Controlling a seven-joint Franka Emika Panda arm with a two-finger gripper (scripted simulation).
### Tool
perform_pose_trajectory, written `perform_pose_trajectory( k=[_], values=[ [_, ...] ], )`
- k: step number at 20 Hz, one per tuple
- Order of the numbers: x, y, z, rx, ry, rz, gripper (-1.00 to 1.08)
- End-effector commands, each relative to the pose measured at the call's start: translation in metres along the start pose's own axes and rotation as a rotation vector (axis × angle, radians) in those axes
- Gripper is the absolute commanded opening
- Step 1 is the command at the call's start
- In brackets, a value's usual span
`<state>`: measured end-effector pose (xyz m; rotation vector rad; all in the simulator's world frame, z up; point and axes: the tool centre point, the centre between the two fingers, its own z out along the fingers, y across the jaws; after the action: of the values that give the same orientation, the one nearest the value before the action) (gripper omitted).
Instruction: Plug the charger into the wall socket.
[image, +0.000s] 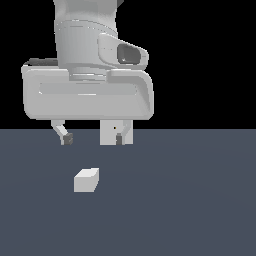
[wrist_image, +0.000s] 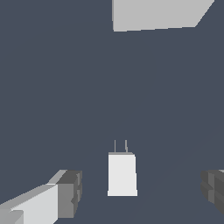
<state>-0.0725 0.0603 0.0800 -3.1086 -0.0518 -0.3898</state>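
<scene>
The charger is a small off-white block lying on the dark grey floor. In the wrist view the charger shows two thin prongs pointing toward the wall socket, an off-white plate some way off. In the exterior view the wall socket stands upright behind the gripper, partly hidden by one finger, with a tiny dark dot at its centre. My gripper is open and empty, hovering above the charger without touching it. In the wrist view the gripper has the charger between its fingers, nearer one of them.
The flat dark grey floor runs under everything, and the background above it is black. No other objects show.
</scene>
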Motion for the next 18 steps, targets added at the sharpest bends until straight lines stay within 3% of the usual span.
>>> perform_pose_trajectory(
  k=[1, 18],
  values=[
    [-0.005, -0.004, 0.005, 0.0, 0.014, -0.002, 1.0],
    [-0.014, -0.009, 0.024, -0.002, 0.033, -0.007, 1.0]
  ],
)
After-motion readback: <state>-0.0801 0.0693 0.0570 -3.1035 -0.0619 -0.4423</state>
